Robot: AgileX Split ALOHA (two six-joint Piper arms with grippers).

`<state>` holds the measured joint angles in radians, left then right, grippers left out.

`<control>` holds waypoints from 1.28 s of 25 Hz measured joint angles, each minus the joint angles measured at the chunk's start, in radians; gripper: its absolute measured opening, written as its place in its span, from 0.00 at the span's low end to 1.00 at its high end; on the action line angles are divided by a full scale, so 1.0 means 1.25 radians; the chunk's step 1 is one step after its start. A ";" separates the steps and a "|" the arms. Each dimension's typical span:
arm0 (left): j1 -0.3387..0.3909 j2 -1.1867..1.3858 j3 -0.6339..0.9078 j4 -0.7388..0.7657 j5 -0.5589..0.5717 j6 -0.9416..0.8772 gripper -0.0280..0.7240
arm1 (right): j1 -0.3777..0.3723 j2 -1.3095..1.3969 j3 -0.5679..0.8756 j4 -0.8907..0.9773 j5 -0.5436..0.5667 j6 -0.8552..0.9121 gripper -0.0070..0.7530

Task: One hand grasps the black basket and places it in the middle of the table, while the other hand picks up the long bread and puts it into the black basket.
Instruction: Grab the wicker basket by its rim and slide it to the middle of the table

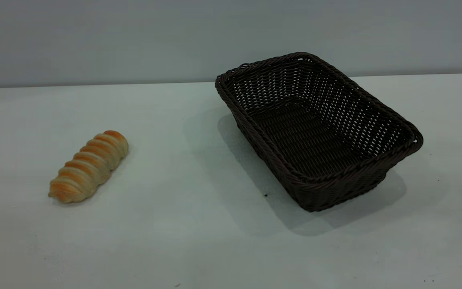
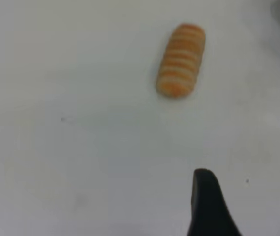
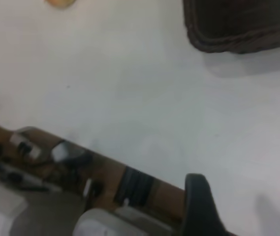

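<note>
The black basket (image 1: 359,116) stands empty on the white table (image 1: 183,224), right of centre, with its long axis slanting toward the front right. The long bread (image 1: 88,166) lies on the table at the left, well apart from the basket. Neither gripper shows in the exterior view. In the left wrist view my left gripper (image 2: 250,189) is open and empty above bare table, with the bread (image 2: 181,60) some way beyond it. In the right wrist view my right gripper (image 3: 248,196) is open and empty near the table's edge, with a basket corner (image 3: 238,29) farther off.
A grey wall (image 1: 134,40) runs behind the table's back edge. In the right wrist view a brown strip with cables and hardware (image 3: 56,162) lies along the table's edge. A few tiny dark specks (image 1: 266,195) mark the tabletop.
</note>
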<state>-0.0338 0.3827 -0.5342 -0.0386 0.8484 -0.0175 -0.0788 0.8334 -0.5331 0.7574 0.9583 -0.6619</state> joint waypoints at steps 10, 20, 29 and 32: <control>0.000 0.139 -0.023 0.000 -0.014 0.000 0.64 | 0.142 0.278 -0.130 0.004 -0.080 -0.015 0.70; 0.000 0.139 -0.024 0.000 -0.014 0.000 0.64 | 0.341 0.553 -0.220 -0.076 -0.243 0.169 0.70; 0.000 0.139 -0.024 0.000 -0.014 0.000 0.64 | 0.339 0.701 -0.246 -0.084 -0.378 0.383 0.70; 0.000 0.139 -0.024 0.000 -0.014 0.000 0.64 | 0.318 0.719 -0.246 -0.083 -0.400 0.488 0.68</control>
<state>-0.0338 0.5561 -0.5648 -0.0386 0.8307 -0.0175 0.3190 1.7319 -0.8411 0.6535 0.4584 -0.0513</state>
